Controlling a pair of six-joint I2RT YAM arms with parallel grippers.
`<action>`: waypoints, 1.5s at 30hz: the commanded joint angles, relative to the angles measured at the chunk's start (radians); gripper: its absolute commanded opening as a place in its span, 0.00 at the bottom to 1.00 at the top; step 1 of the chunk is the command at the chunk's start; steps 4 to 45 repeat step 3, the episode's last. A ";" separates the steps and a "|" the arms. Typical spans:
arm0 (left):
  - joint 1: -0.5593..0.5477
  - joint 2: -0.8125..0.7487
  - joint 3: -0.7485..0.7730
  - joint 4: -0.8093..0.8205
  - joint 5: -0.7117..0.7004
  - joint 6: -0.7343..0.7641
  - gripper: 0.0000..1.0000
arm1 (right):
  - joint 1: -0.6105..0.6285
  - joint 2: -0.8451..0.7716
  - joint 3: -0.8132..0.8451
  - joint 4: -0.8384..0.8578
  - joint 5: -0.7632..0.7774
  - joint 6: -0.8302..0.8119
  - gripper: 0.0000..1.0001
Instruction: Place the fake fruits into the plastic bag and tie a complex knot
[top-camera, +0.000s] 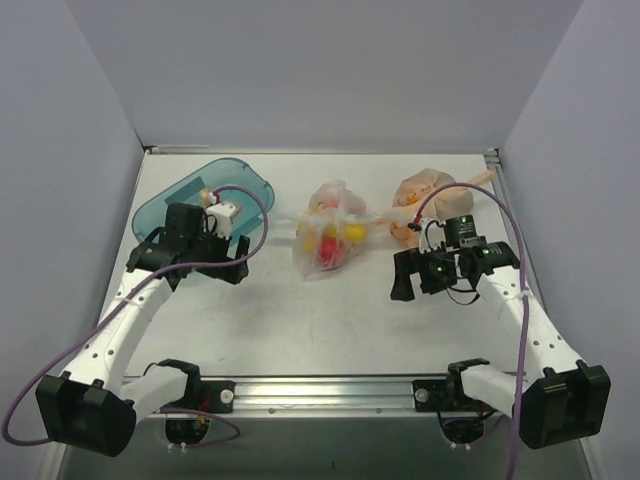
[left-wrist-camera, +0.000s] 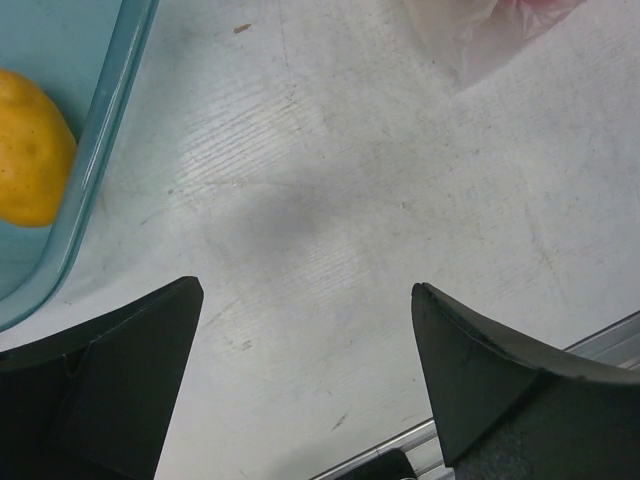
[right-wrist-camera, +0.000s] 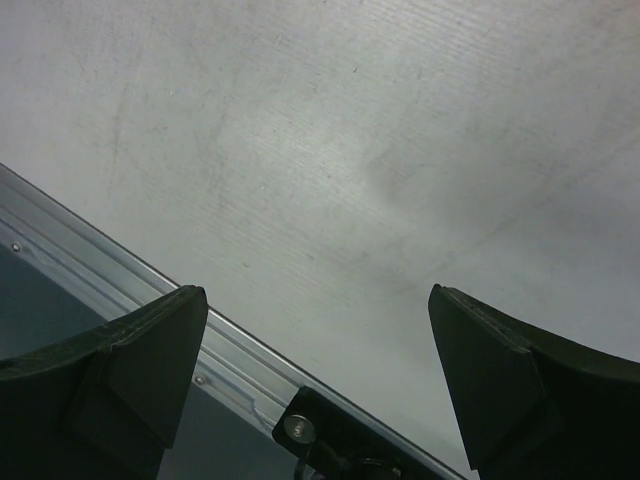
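Observation:
The clear plastic bag (top-camera: 325, 245) lies at the table's middle with red and yellow fake fruits (top-camera: 327, 240) inside. Its gathered top (top-camera: 335, 203) has loose clear ends running left and right; the knot's detail is too small to tell. A corner of the bag shows in the left wrist view (left-wrist-camera: 480, 30). One yellow-orange fruit (left-wrist-camera: 30, 150) lies in the teal tray (left-wrist-camera: 100, 150), also seen from the top (top-camera: 206, 196). My left gripper (top-camera: 190, 266) (left-wrist-camera: 308, 290) is open and empty beside the tray. My right gripper (top-camera: 440, 278) (right-wrist-camera: 318, 292) is open and empty, right of the bag.
A peach-orange tied bag (top-camera: 425, 190) lies at the back right, behind my right arm. The teal tray (top-camera: 175, 205) stands at the back left. The metal rail (right-wrist-camera: 150, 290) runs along the table's near edge. Grey walls enclose the table.

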 joint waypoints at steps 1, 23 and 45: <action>-0.001 -0.031 0.004 0.005 0.007 0.014 0.98 | 0.012 -0.040 0.000 -0.017 -0.007 0.002 1.00; 0.000 -0.028 0.015 0.005 0.005 0.011 0.98 | 0.012 -0.046 0.014 -0.021 -0.001 0.006 1.00; 0.000 -0.028 0.015 0.005 0.005 0.011 0.98 | 0.012 -0.046 0.014 -0.021 -0.001 0.006 1.00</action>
